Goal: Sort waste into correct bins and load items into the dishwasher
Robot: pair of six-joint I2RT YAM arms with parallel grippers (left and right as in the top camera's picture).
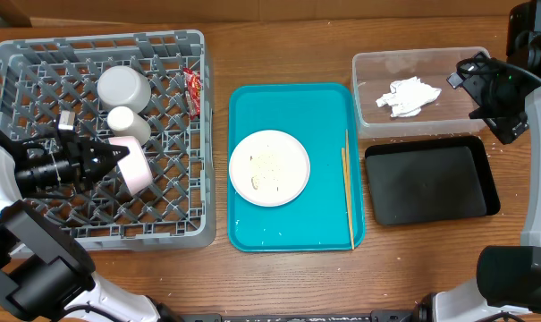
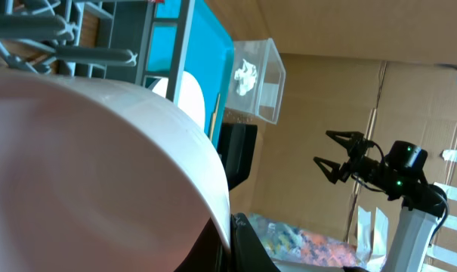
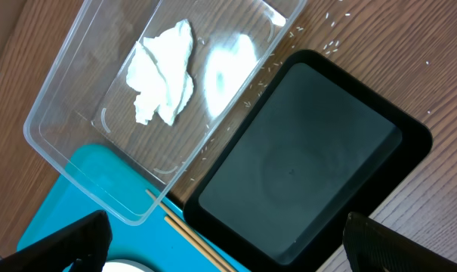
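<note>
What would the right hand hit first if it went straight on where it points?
Probably the black tray, near its edge by the clear tub; the right hand's depth is unclear.

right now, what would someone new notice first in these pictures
The big grey dish rack on the left catches the eye first, with the left gripper shut on a white dish standing on edge inside it. Mid-table, a bright teal tray carries a rice-flecked plate and chopsticks. At the far right a crumpled napkin lies in the clear tub, the open right gripper hovering near it.
</note>
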